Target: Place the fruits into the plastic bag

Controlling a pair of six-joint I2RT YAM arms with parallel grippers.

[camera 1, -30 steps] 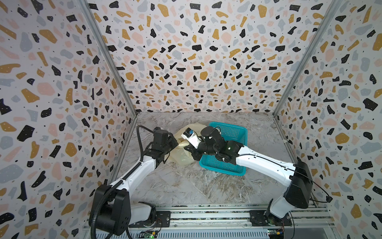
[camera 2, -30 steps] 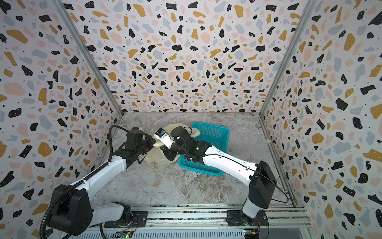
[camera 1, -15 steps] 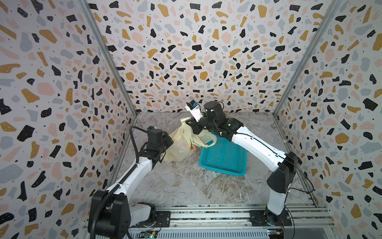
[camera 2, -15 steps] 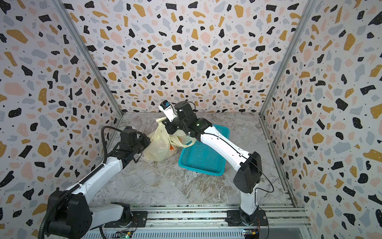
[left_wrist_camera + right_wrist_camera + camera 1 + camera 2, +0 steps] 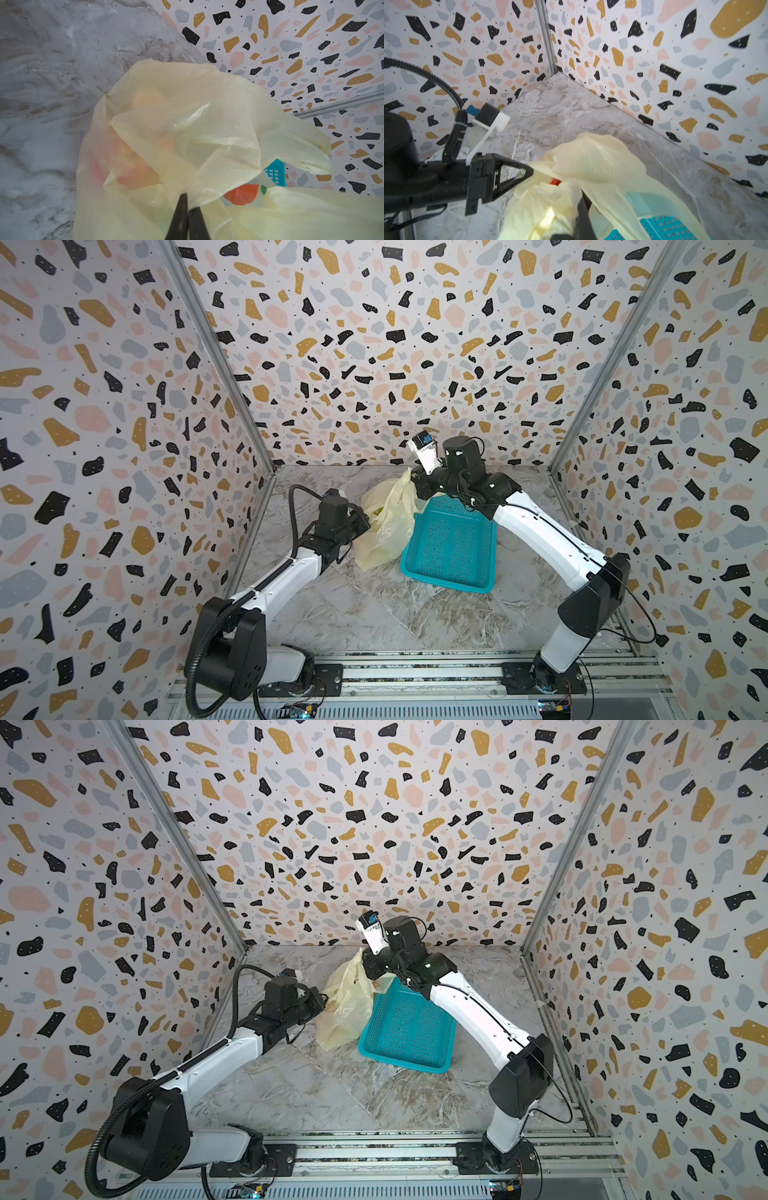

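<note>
The pale-yellow plastic bag hangs stretched between both grippers, its lower end on the floor. My left gripper is shut on a fold of the bag's near-left edge. My right gripper is shut on the bag's upper edge; in the right wrist view only one dark finger shows, wrapped in film. Through the film in the left wrist view, fruits show as blurred lumps, one reddish and one cream-orange. The other fruits are hidden.
A teal mesh basket lies right of the bag, under the right forearm, its visible part holding nothing. The patterned back wall is close behind the right gripper. Bare marble floor lies in front.
The right gripper has lifted the bag's edge up and back toward the rear wall. The bag went from lying low on the floor to hanging stretched. The left gripper kept its grip.
</note>
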